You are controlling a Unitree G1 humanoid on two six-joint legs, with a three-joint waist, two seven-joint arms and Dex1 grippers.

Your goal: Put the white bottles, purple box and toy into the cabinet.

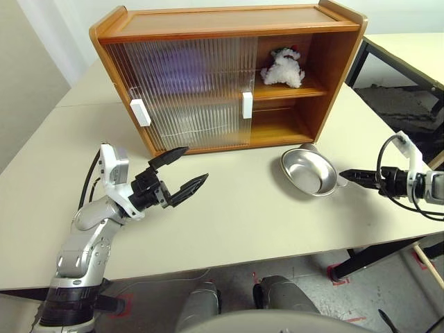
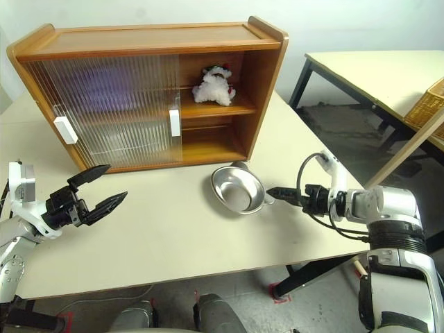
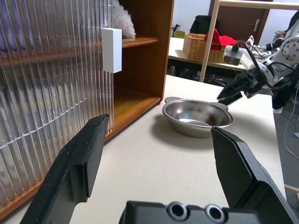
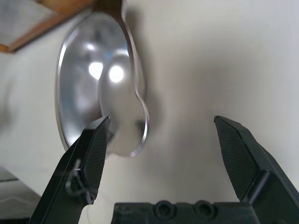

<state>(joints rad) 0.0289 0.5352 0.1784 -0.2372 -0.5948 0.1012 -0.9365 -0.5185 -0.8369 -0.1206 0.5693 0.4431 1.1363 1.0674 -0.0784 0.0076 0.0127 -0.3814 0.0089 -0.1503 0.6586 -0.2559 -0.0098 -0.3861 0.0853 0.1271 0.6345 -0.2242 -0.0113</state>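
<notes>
Toy (image 1: 282,68) sits on upper shelf of cabinet (image 1: 229,28), right bay open. Left gripper (image 1: 182,173) wide, empty, over bare table (image 1: 229,222) near the doors. Right gripper (image 2: 272,192) wide, empty, just beside steel bowl (image 2: 238,190) at right table edge.

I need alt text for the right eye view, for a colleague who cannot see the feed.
The toy sits on the upper shelf in the open right side of the cabinet, whose ribbed sliding doors cover the left. On the table in front lies a steel bowl, with the open right pincer at its rim and the open left pincer hovering apart at the left.
</notes>
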